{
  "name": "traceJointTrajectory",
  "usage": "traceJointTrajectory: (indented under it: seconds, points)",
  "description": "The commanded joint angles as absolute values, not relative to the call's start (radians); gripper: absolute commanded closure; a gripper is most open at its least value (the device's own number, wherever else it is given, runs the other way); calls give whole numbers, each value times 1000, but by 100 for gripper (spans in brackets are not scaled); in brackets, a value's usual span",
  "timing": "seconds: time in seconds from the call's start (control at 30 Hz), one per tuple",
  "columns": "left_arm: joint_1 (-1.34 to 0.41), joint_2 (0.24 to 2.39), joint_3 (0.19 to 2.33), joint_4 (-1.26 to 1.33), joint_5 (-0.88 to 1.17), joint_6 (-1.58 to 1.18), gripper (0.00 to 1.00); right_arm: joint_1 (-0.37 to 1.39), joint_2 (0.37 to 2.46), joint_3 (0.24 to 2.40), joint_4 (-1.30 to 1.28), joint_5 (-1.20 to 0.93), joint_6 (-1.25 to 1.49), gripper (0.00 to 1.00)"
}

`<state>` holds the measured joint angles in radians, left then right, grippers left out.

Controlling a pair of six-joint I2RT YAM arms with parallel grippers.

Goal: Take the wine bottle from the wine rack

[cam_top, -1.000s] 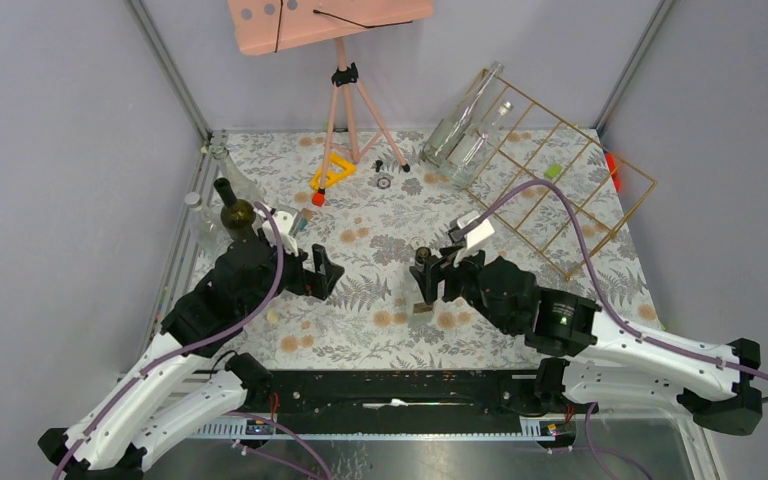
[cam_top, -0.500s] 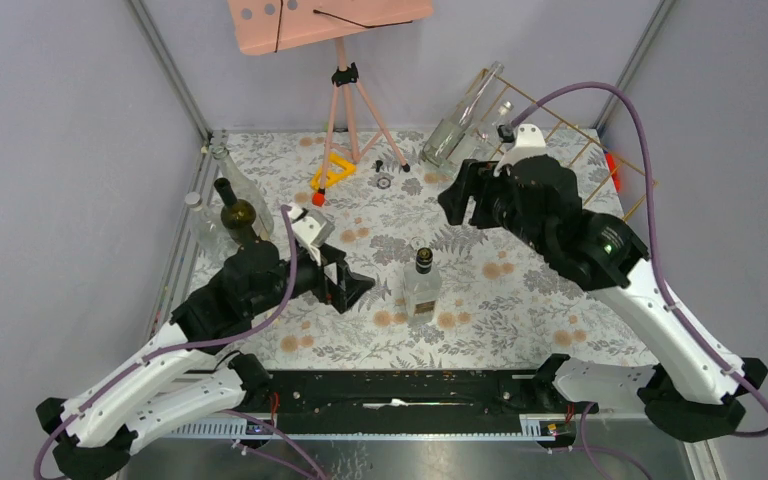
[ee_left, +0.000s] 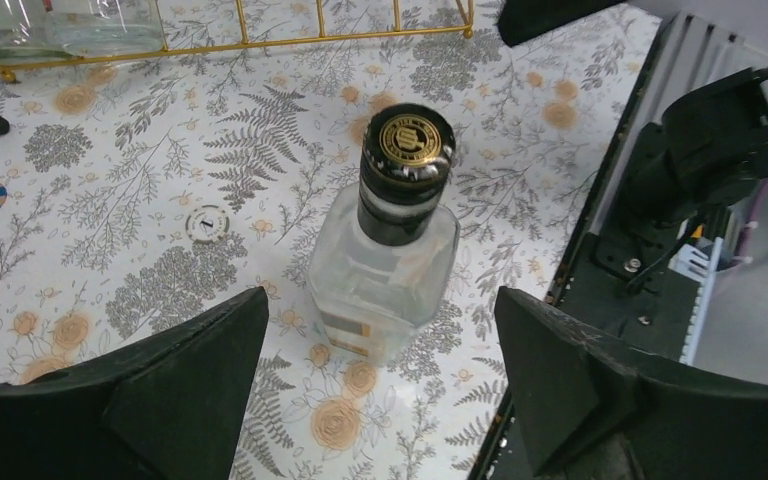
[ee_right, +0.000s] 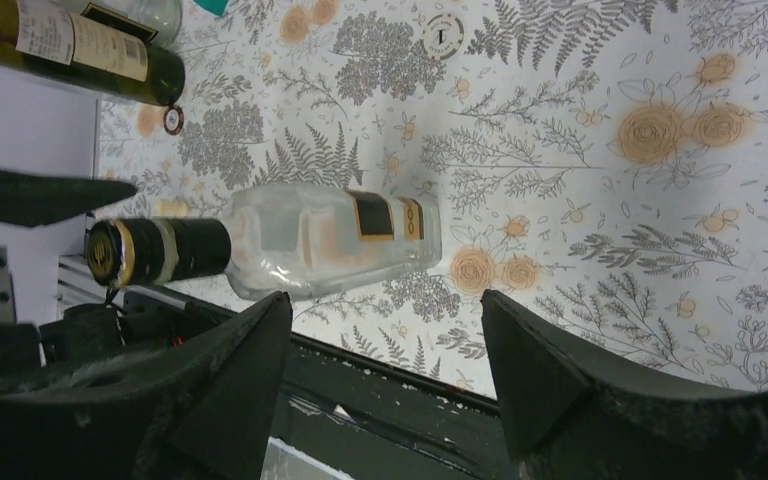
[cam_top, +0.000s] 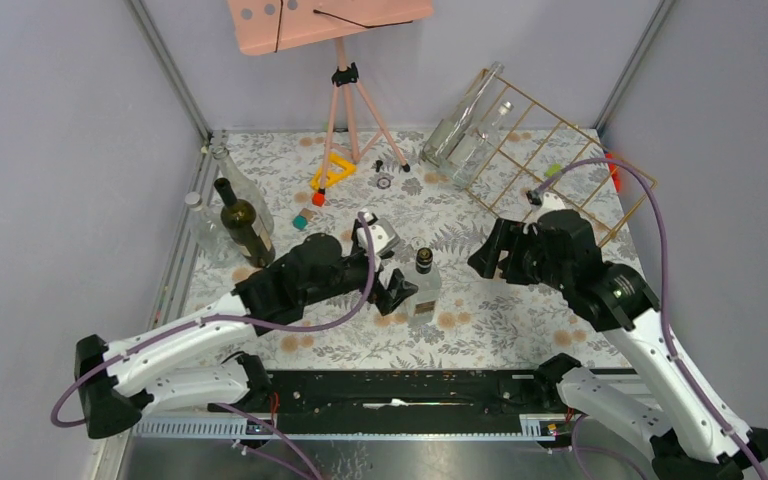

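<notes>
— Where is the wine bottle [cam_top: 422, 287]?
— Upright near the middle of the flowered table [cam_top: 350, 335], well apart from the wine rack [cam_top: 560, 190] at the far right. Two clear bottles [cam_top: 465, 135] lie in the rack.
— The left arm?
— Stretched low to the right. The left gripper [cam_top: 398, 290] sits just left of the bottle, jaws spread wide, not touching it.
— And the right?
— Raised, elbow bent. The right gripper [cam_top: 484, 262] faces left toward the bottle, fingers parted, holding nothing.
</notes>
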<state>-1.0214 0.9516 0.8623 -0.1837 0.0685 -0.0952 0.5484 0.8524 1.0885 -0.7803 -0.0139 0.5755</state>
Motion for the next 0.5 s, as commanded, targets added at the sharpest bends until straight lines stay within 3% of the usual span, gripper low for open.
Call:
traceJointTrajectory:
  seconds: [0.0, 0.3, 0.47]
  points:
    - [-1025, 1036, 953, -55, 95, -8, 9, 543, 777, 1035, -776, -48, 573, 23]
    - [-1023, 1160, 1012, -4, 93, 42, 10, 543, 706, 991, -818, -37, 549, 23]
    - [-1017, 1212, 1050, -17, 97, 46, 17, 544, 707, 981, -816, -33, 536, 23]
